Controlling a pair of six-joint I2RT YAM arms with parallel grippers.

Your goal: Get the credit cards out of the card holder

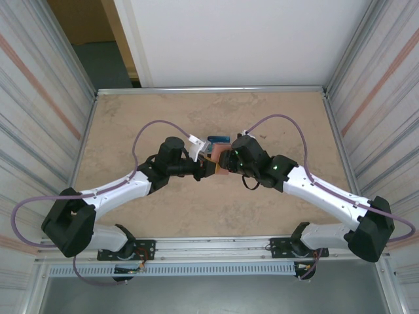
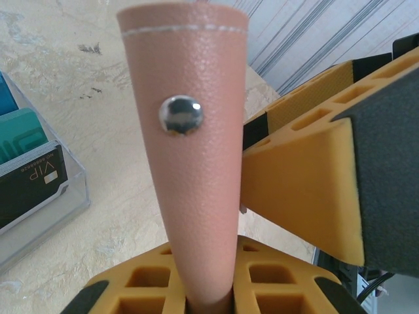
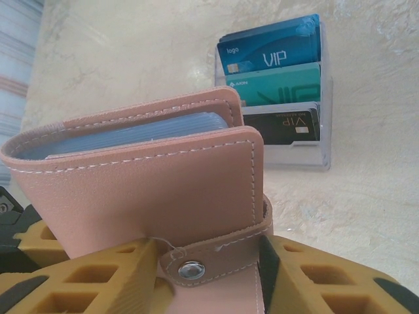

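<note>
the card holder [image 3: 150, 190] is at mid-table, folded nearly shut. my left gripper [image 2: 209, 294] pinches its spine. my right gripper [image 3: 209, 275] straddles the strap; whether it grips, i cannot tell. credit cards [image 3: 272, 55] fill a clear stand [image 3: 324, 154] nearby.

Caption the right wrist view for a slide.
Closed card holder at the right gripper, three stacks of credit cards in a clear stand behind.

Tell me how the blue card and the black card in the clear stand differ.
The blue card is bright blue, the black card near black. The blue card stands in the rear, highest tier of the clear stand; the black card in the front, lowest tier. Both stand on a long edge and read VIP.
</note>
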